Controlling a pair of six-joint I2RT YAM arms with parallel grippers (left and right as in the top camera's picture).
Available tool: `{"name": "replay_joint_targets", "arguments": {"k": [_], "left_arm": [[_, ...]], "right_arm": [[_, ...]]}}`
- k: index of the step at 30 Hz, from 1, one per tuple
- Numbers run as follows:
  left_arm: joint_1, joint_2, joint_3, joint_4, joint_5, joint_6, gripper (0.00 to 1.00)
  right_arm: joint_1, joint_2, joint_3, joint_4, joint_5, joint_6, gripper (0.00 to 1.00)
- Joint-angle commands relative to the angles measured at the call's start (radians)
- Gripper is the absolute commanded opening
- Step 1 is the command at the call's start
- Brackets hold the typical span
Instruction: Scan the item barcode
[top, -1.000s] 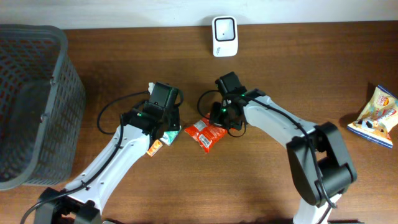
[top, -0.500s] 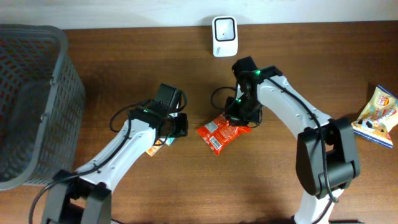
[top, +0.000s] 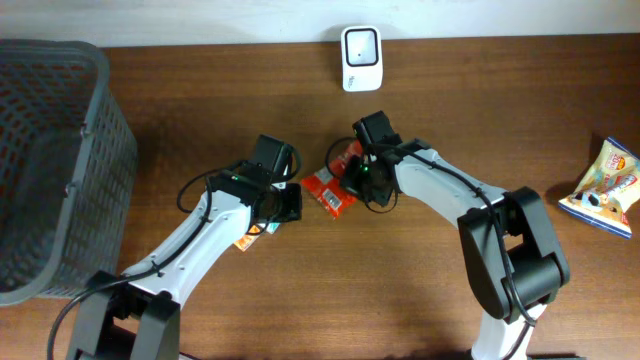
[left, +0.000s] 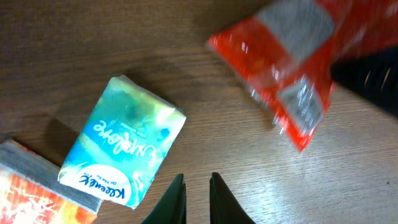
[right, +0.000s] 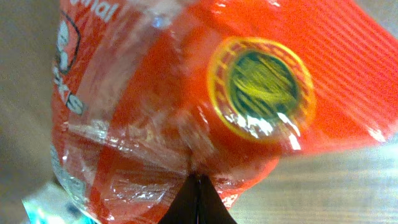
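Observation:
The red snack packet (top: 326, 191) hangs just off the table at centre, pinched at its lower edge by my right gripper (top: 352, 178), which is shut on it. In the right wrist view the packet (right: 186, 93) fills the frame above the closed fingertips of the right gripper (right: 198, 178). No barcode is readable. The white scanner (top: 360, 45) stands at the back edge, well behind the packet. My left gripper (top: 290, 203) sits just left of the packet; in its wrist view the left gripper (left: 196, 177) shows only a narrow gap, with nothing between the fingers. There the packet (left: 292, 68) appears blurred at upper right.
A teal tissue pack (left: 124, 149) and an orange pack (left: 25, 186) lie under the left arm. A dark mesh basket (top: 100, 130) stands at far left. A yellow-and-blue snack bag (top: 605, 188) lies at far right.
The right gripper swung the red packet out to the right, then back left and nearer the left gripper. The left arm has barely moved over the last half second.

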Motion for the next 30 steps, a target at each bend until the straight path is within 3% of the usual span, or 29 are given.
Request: {"name": "replay_joint_targets", "arguments": {"k": [1, 3, 7, 9, 14, 22, 28, 29, 30], "left_arm": [[0.001, 0.005, 0.000, -0.019, 0.007, -0.002, 0.13], [0.001, 0.005, 0.000, -0.027, 0.007, -0.002, 0.14], [0.001, 0.005, 0.000, -0.021, -0.004, -0.002, 0.17], [0.001, 0.005, 0.000, -0.020, -0.004, -0.002, 0.17], [0.001, 0.005, 0.000, -0.021, -0.004, -0.002, 0.18], [0.001, 0.005, 0.000, -0.025, -0.004, -0.002, 0.18], [0.001, 0.005, 0.000, -0.027, -0.004, -0.002, 0.20], [0.001, 0.005, 0.000, -0.027, -0.004, -0.002, 0.20], [0.001, 0.005, 0.000, -0.027, -0.004, -0.002, 0.20]], "right_arm": [[-0.039, 0.006, -0.003, 0.007, 0.165, 0.034, 0.04], [-0.079, 0.006, 0.032, -0.049, 0.173, 0.004, 0.04], [-0.113, 0.003, 0.232, -0.270, 0.095, -0.189, 0.04], [-0.103, 0.003, 0.293, -0.266, -0.050, -0.278, 0.05], [-0.045, 0.032, 0.275, -0.130, -0.131, -0.254, 0.10], [-0.015, 0.196, 0.275, -0.120, -0.107, -0.275, 0.04], [-0.090, 0.126, 0.402, -0.354, -0.071, -0.369, 0.04], [-0.102, 0.123, 0.431, -0.385, -0.075, -0.386, 0.10], [-0.111, 0.123, 0.439, -0.394, -0.071, -0.394, 0.34]]}}
